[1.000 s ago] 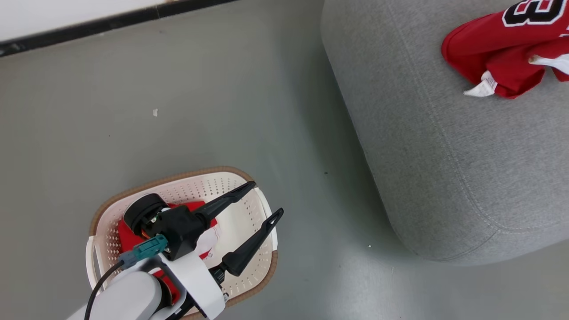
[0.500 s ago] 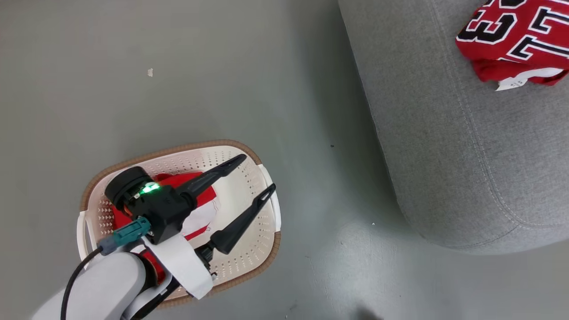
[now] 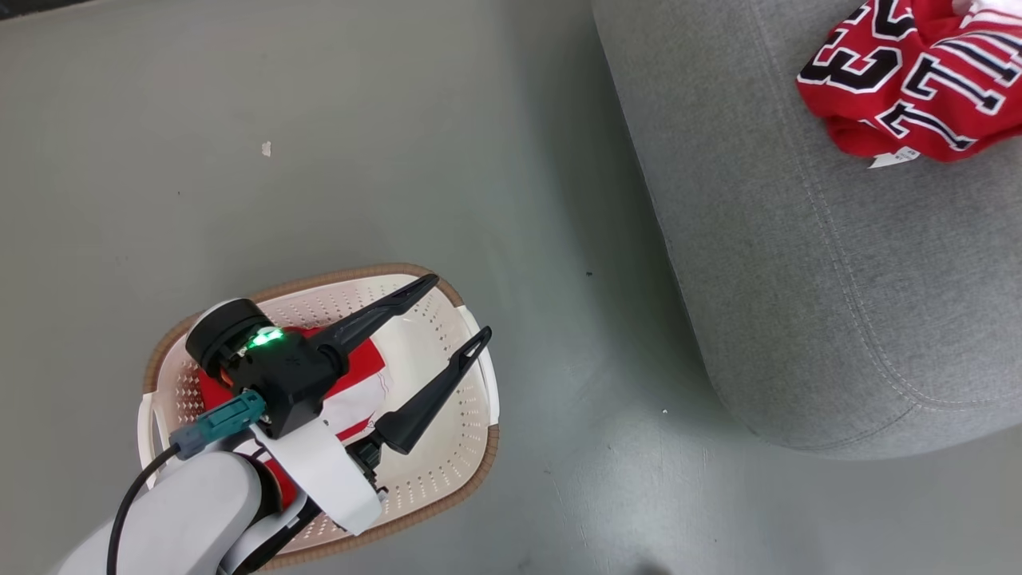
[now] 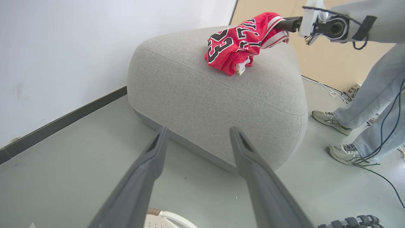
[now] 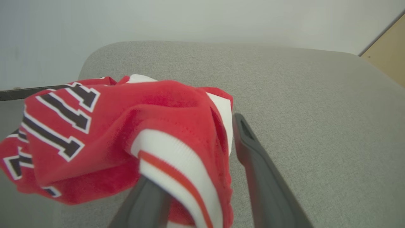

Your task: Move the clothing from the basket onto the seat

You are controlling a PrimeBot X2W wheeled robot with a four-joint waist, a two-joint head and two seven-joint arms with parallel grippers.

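Left and right arms over basket and seat. My left gripper (image 3: 461, 305), spread wide and empty, hangs over the basket (image 3: 471, 471) with the red shorts (image 3: 361, 377) beneath its wrist; bare floor (image 3: 559, 200) lies ahead, up to the rounded edge of the seat (image 3: 798, 279). My right gripper (image 5: 205, 142) has its fingers parted, and the jersey (image 5: 95, 136) is draped over one finger and bunched on the seat top beneath it.

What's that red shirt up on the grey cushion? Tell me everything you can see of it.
The jersey is soft red fabric with black, white-edged letters and the number 23, white-and-red striped trim and a small white tag. It lies crumpled in a heap on top of the grey seat. One fold drapes over a finger of the right gripper, whose jaws stand apart.
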